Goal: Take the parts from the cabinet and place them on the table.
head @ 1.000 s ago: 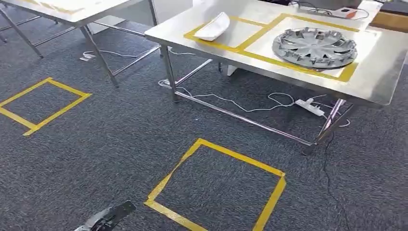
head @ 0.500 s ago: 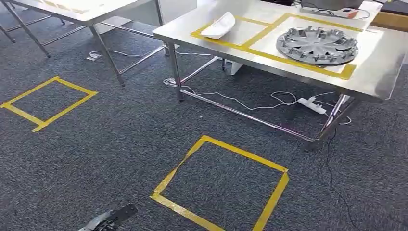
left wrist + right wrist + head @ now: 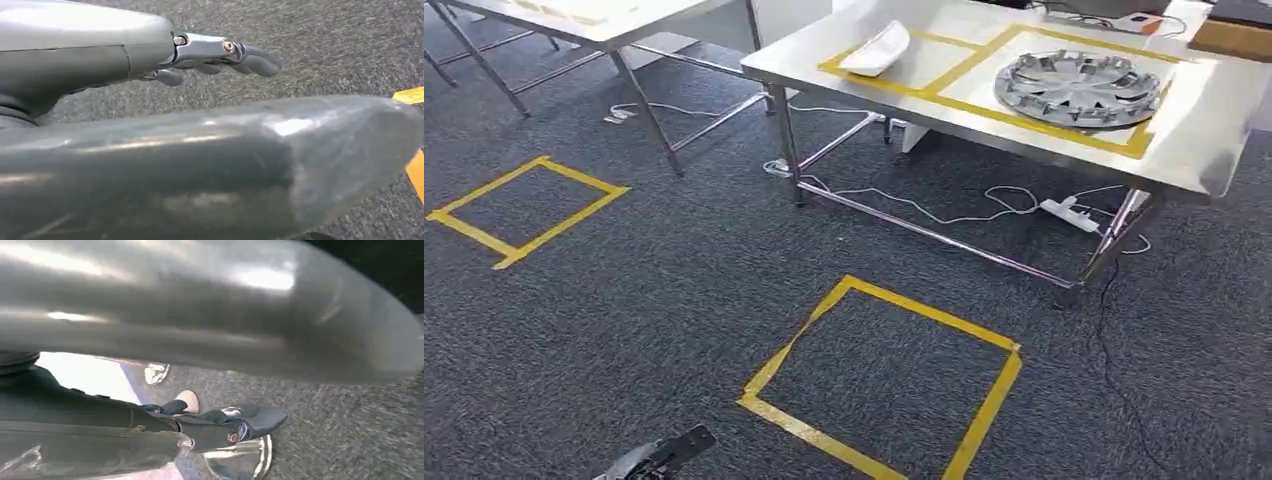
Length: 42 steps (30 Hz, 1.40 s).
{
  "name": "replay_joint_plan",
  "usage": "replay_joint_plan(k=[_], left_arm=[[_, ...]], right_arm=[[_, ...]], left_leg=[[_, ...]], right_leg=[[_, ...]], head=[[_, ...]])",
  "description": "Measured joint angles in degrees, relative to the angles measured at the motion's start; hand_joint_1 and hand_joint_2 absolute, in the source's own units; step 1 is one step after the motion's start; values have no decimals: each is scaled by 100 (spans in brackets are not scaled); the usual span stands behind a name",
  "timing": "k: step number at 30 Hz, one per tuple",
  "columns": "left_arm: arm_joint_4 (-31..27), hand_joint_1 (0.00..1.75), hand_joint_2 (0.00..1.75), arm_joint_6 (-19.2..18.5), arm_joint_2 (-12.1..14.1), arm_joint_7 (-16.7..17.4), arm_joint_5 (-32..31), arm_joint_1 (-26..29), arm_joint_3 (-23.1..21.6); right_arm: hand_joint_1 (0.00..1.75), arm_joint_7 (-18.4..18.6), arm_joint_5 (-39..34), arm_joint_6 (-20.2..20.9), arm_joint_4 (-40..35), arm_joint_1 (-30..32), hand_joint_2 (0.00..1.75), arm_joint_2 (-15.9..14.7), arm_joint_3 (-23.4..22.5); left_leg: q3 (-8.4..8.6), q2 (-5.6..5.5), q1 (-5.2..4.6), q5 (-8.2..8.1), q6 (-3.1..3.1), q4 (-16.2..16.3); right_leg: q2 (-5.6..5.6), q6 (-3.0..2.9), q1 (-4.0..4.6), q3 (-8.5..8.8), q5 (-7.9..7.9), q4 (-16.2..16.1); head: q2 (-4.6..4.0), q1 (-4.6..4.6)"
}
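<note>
A: Biggest first?
B: Dark nubby carpet (image 3: 674, 290), flat yellow tape square (image 3: 886, 378) at 6 o'clock. Shiny steel desk (image 3: 1214, 150) at 1 o'clock.
A: Parts?
B: Round grey spoked wheel cover (image 3: 1079, 88) lies in a taped box on the desk; curved white part (image 3: 876, 50) at its 9 o'clock.
A: Hands?
B: Left hand (image 3: 220, 55) empty, fingers straight out. Right hand (image 3: 230, 425) empty too, fingers apart.
</note>
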Motion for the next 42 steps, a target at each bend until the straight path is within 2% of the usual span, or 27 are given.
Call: replay_joint_plan(k=[1, 2, 6, 8, 10, 12, 13, 15, 16, 17, 19, 21, 22, 23, 24, 26, 27, 28, 30, 31, 32, 33, 34, 37, 39, 41, 42], left_arm=[[2, 0, 0, 0, -7, 0, 0, 18, 0], [4, 0, 0, 2, -7, 0, -2, 27, 0], [13, 0, 0, 2, 2, 0, -18, 25, 0], [13, 0, 0, 2, 2, 0, -20, 16, 0], [13, 0, 0, 2, 2, -2, -22, 21, 0], [15, 0, 0, 2, 7, -2, -30, 31, 0], [15, 0, 0, 2, 4, 0, -35, 31, 0], [15, 0, 0, 2, 2, 0, -42, 17, 0], [15, 0, 0, 2, 2, 0, -52, 6, 0], [15, 0, 0, 2, 4, 0, -55, -5, 0], [15, 0, 0, 4, 4, 0, -57, -23, 0], [15, 0, 0, 4, 9, 0, -61, 8, 0], [17, 0, 0, 4, 5, 0, -65, 16, -2], [18, 0, 0, 4, -4, 0, -72, 14, -4], [17, 0, 0, 4, -4, 0, -72, -10, -4], [17, 0, 0, 4, 2, 0, -72, -37, -4], [17, 0, 0, 4, 4, 0, -72, -26, -4], [17, 0, 0, 4, 7, 0, -72, -4, -4], [18, 0, 0, 4, 13, 0, -72, 4, -4], [17, 0, 0, 7, 20, 0, -76, -8, -4], [18, 0, 0, 7, 9, 0, -81, -32, -4], [18, 0, 0, 7, 0, 0, -90, -70, -2], [18, 0, 0, 11, 0, 0, -92, -62, -2], [20, 0, 0, 11, 7, 0, -107, 0, -2], [20, 0, 0, 20, 4, 0, -118, -14, -2], [20, 0, 0, 22, 13, 0, -120, -38, 0], [20, 0, 0, 22, 13, 0, -122, -29, 0]], right_arm=[[0, 0, 6, -20, 11, 4, 0, 0, 2], [0, 0, 26, -42, 15, 9, 0, 0, 4], [0, 2, 118, -136, 15, 6, 0, 11, 57], [0, 2, 138, -179, 15, 8, 0, 11, 94], [0, 2, 138, -179, 15, 10, 0, 11, 140], [0, 2, 124, -177, 15, 14, 0, 11, 146], [0, 2, 116, -177, 15, 15, 0, 11, 149], [0, 2, 109, -179, 15, 14, 0, 11, 157], [0, 2, 107, -182, 15, 13, 0, 11, 166], [0, 2, 107, -182, 15, 11, 0, 11, 175], [0, -63, 105, -186, 15, 9, 0, 11, 190], [0, -66, 105, -190, 15, 1, 0, 11, 195], [0, -33, 105, -192, 15, -1, 0, 11, 197], [0, -20, 103, -195, 15, -4, 0, 9, 199], [0, -20, 100, -193, 15, 2, 0, 11, 201], [0, -22, 90, -190, 15, 6, 0, 11, 223], [0, -22, 87, -190, 15, 7, 0, 11, 229], [0, -22, 87, -190, 15, 8, 0, 11, 232], [0, -22, 87, -188, 13, 2, 0, 13, 236], [0, -22, 85, -188, 13, -1, 0, 13, 238], [0, -22, 83, -190, 15, 0, 0, 2, 240], [0, -22, 81, -192, 17, 1, 0, -4, 240], [0, -22, 81, -192, 17, -6, 0, -4, 243], [0, -22, 68, -190, 15, -23, 0, -4, 256], [0, -22, 48, -190, 15, -6, 0, -4, 280], [0, -44, 41, -188, 13, 16, 0, -4, 286], [0, -44, 35, -186, 13, 17, 0, -2, 288]], left_leg=[[0, 1, 2, -3, -20, -9], [2, -2, -7, -4, -5, -8], [-42, -14, -54, 54, 183, -11], [-52, -36, -20, 92, 232, -15], [-91, -77, -19, 107, 241, -13], [-111, -140, -18, 119, 224, -11], [-111, -195, -10, 125, 213, -10], [-102, -321, 21, 133, 175, -7], [-100, -391, 38, 136, 138, -4], [-129, -437, 24, 142, 84, 1], [-204, -543, 63, 189, -16, 0], [-230, -663, 100, 240, -111, -43], [-233, -556, 113, 196, -120, 7], [-323, -266, 77, 53, -133, 174], [-509, -131, 72, -183, -145, 536], [-953, -67, 70, -608, -172, 1481], [-1064, -64, 71, -659, -183, 1735], [-1020, -56, 75, -563, -197, 1690], [-624, 18, 95, -163, -236, 1001], [-291, 190, 115, 47, -271, 447], [-87, 504, 132, 43, -313, 96], [-117, 397, 124, 57, -197, 68], [-134, 317, 110, 53, -122, 81], [-145, 145, 104, 87, 6, 74], [-191, 34, 104, 130, 74, 74], [-238, -102, 81, 156, 114, 75], [-252, -178, 61, 163, 125, 76]], right_leg=[[-1, -26, 4, -59, -44, 5], [-1, -160, 3, -58, -96, -2], [-20, 102, -64, 19, 76, -67], [8, 158, -66, -166, -238, 269], [9, 182, -93, -565, -726, 1234], [9, 188, -99, -805, -887, 1800], [11, 184, -105, -705, -758, 1661], [96, 178, -126, -206, -292, 743], [291, 182, -156, 85, -103, 212], [546, 185, -172, 188, -225, 13], [439, 150, -138, 201, -215, 0], [328, 54, -108, 199, -187, -8], [229, -9, -141, 227, -142, -78], [180, -50, -127, 235, -127, -111], [97, -85, -108, 228, -119, -121], [-76, -97, -90, 204, -115, -124], [-152, -95, -90, 192, -114, -123], [-222, -88, -97, 188, -109, -123], [-351, -51, -132, 178, -100, -104], [-417, 1, -152, 173, -110, -74], [-475, 67, -94, 160, -132, -26], [-518, 104, -90, 81, -190, 41], [-560, 115, -81, 123, -195, 1], [-629, 169, -125, 207, -219, -36], [-151, 212, -139, -8, -662, 495], [-15, 204, -124, -424, -1101, 1420], [10, 178, -118, -589, -1188, 1747]], head=[[0, -9], [0, 11], [0, 0], [0, 46], [0, 52], [0, 50], [0, 50], [0, 54], [0, 54], [0, 57], [0, 52], [0, 50], [0, 46], [0, 13], [0, -13], [0, -11], [0, -13], [0, -13], [0, -11], [0, -18], [0, -46], [0, -83], [0, -15], [0, -11], [0, -11], [0, -2], [0, -7]])
